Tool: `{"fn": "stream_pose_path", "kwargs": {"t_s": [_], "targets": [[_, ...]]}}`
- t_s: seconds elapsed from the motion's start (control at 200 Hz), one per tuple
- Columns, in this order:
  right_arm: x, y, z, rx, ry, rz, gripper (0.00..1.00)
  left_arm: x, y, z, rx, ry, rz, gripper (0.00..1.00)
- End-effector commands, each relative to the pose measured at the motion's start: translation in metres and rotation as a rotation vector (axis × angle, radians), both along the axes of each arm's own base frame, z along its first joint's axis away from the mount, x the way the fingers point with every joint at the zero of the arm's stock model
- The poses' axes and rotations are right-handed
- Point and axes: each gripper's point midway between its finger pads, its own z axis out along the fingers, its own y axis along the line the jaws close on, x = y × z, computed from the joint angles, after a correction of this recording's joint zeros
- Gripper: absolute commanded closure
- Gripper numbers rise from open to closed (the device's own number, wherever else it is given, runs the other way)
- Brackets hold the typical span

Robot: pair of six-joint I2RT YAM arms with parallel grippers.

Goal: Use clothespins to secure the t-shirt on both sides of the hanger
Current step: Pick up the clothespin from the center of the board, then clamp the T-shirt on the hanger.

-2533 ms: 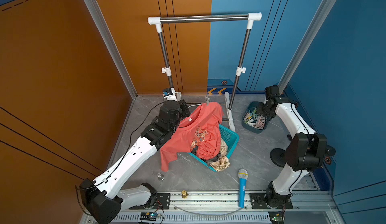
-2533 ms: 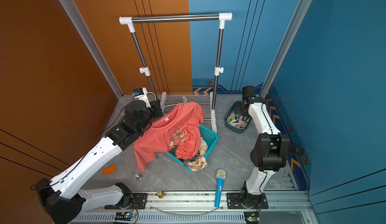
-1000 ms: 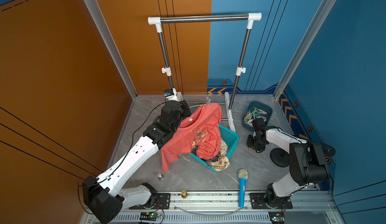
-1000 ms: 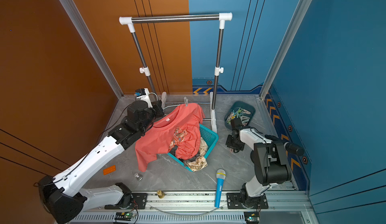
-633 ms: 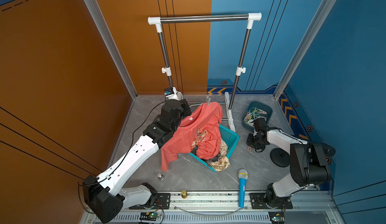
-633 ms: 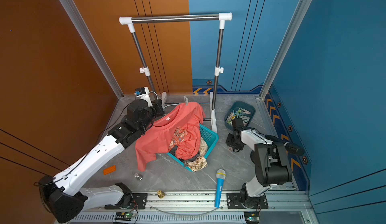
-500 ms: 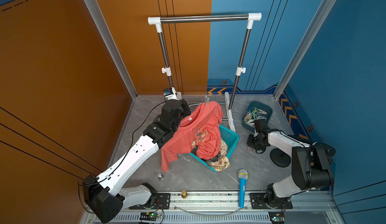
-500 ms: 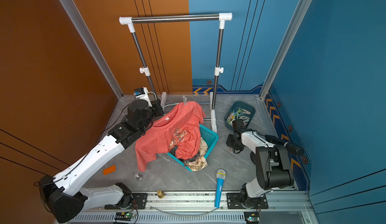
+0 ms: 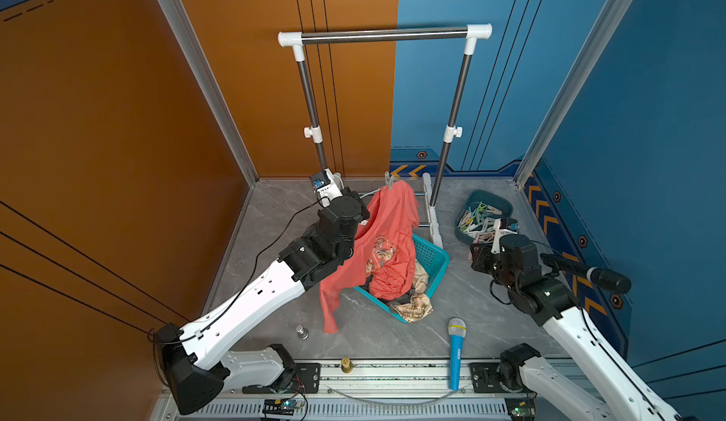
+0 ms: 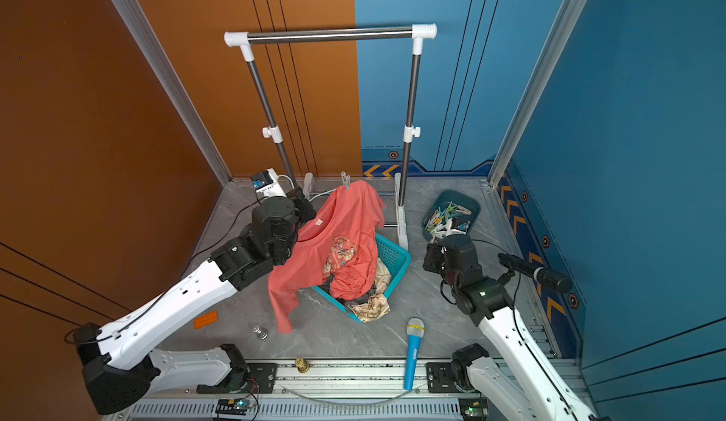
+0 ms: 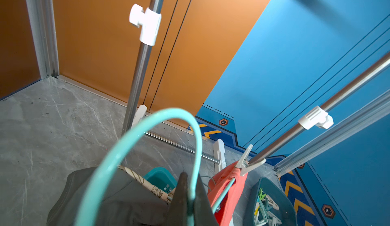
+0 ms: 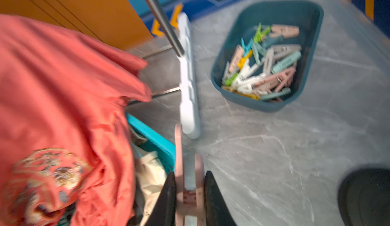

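Clothespin [image 12: 179,151] one of the two in play is pink smooth plastic with two flat prongs. It is pinched between the two black fingers [image 12: 166,195] of your right gripper [image 12: 189,179], which is clamped on it over the grey marbled floor [image 12: 274,151].

Your left gripper [image 11: 191,187] is closed tight on the hanger [image 11: 147,119], a thin teal rod bent into one round hook. On that hanger you have one coral t-shirt [image 9: 395,218], soft and creased, with one ornate printed motif on the chest. Its lower part spills into one turquoise lattice basket [image 9: 434,258].

A second clothespin [image 11: 245,161], pale grey-white, is clipped on the shirt's shoulder at the hanger's end.

The remaining clothespins [image 12: 263,66], pastel and too tangled for you to count, lie heaped in one dark teal rounded tray [image 12: 295,9]. The tray sits near a foot of the rack [image 9: 385,34], which has two steel posts and one crossbar.
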Motion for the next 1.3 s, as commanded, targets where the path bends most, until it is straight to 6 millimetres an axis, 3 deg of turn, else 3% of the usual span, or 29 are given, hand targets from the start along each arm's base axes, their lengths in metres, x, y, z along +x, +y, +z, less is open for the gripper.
{"fn": "stream_pose_path", "kwargs": {"t_s": [0.0, 0.105, 0.21, 0.411, 0.496, 0.641, 0.761, 1.011, 1.297], "targets": [[-0.011, 0.003, 0.044, 0.029, -0.153, -0.033, 1.00, -0.005, 0.015, 0.021, -0.114, -0.048, 0.119, 1.00], [-0.021, 0.026, 0.077, 0.064, -0.244, 0.030, 1.00, -0.006, 0.018, 0.014, -0.149, -0.028, 0.171, 1.00], [-0.032, 0.065, 0.098, 0.090, -0.320, 0.129, 1.00, -0.003, 0.017, 0.012, -0.199, -0.021, 0.207, 1.00], [-0.050, 0.141, 0.118, 0.073, -0.397, 0.289, 1.00, 0.005, 0.010, 0.006, -0.283, -0.016, 0.239, 1.00], [-0.055, 0.164, 0.122, 0.036, -0.406, 0.340, 1.00, 0.004, 0.015, -0.003, -0.352, 0.003, 0.269, 1.00], [-0.062, 0.185, 0.122, 0.058, -0.405, 0.397, 1.00, 0.007, 0.027, -0.011, -0.403, 0.051, 0.317, 1.00], [-0.067, 0.197, 0.122, 0.075, -0.411, 0.424, 1.00, 0.007, 0.032, -0.002, -0.322, 0.095, 0.384, 1.00], [-0.084, 0.230, 0.139, 0.090, -0.484, 0.495, 1.00, 0.021, 0.016, 0.002, -0.283, 0.105, 0.398, 1.00], [-0.082, 0.260, 0.151, 0.113, -0.510, 0.495, 1.00, 0.026, 0.006, -0.002, -0.249, 0.119, 0.393, 1.00]]}}
